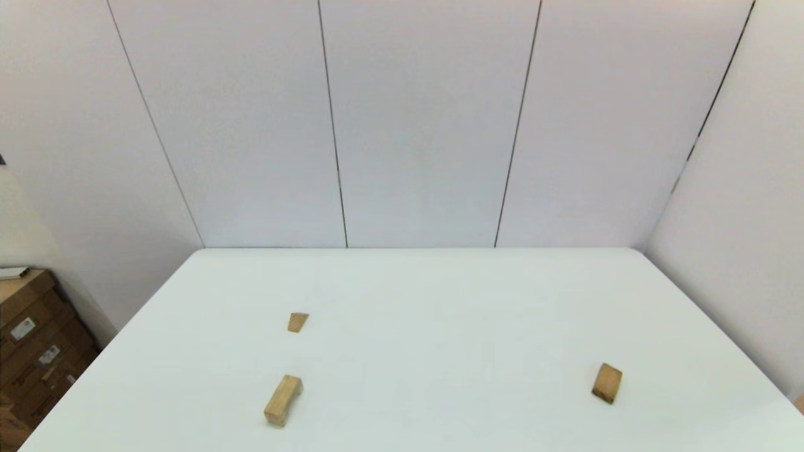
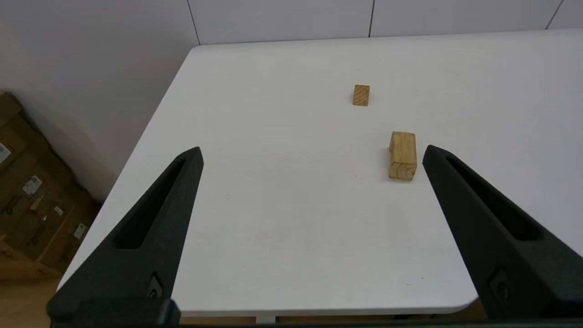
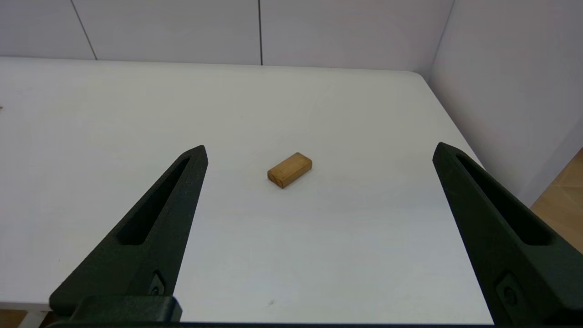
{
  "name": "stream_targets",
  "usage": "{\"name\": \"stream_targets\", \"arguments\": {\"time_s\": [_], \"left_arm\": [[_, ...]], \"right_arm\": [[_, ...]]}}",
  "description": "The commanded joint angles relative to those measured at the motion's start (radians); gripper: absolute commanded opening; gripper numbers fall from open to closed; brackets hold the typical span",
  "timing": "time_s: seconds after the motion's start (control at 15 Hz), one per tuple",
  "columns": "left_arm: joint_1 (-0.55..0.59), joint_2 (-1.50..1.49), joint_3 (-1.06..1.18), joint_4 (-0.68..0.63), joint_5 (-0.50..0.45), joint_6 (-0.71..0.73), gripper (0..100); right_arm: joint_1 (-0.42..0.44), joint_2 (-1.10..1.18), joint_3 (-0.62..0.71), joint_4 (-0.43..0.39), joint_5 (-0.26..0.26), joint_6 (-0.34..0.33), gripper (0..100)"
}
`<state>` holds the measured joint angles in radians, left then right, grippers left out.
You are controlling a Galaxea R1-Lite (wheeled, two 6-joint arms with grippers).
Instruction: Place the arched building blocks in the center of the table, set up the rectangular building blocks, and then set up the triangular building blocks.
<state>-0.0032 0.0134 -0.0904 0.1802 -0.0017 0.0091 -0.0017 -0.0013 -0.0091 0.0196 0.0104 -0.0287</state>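
The arched block lies on the white table near the front left. Farther back on the left sits the small triangular block. A flat rectangular block rests at the front right. Neither arm shows in the head view. In the left wrist view my left gripper hangs open above the table's near left edge, short of the arched block. My right gripper stands open in the right wrist view, with the rectangular block ahead of its fingers and nothing held.
Cardboard boxes are stacked on the floor off the table's left side. White wall panels close the back and right. The table's right edge runs close to the side wall.
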Motion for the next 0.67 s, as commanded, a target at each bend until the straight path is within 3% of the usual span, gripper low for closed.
{"name": "stream_targets", "arguments": {"time_s": [0.07, 0.47, 0.67], "left_arm": [[0.000, 0.122, -0.216, 0.234, -0.110, -0.005, 100], [0.000, 0.692, -0.595, 0.461, -0.135, -0.006, 100], [-0.001, 0.967, -0.698, 0.409, -0.135, -0.009, 100]], "right_arm": [[0.000, 0.000, 0.000, 0.000, 0.000, 0.000, 100], [0.000, 0.000, -0.002, 0.000, 0.000, 0.000, 100], [0.000, 0.000, -0.002, 0.000, 0.000, 0.000, 100]]}}
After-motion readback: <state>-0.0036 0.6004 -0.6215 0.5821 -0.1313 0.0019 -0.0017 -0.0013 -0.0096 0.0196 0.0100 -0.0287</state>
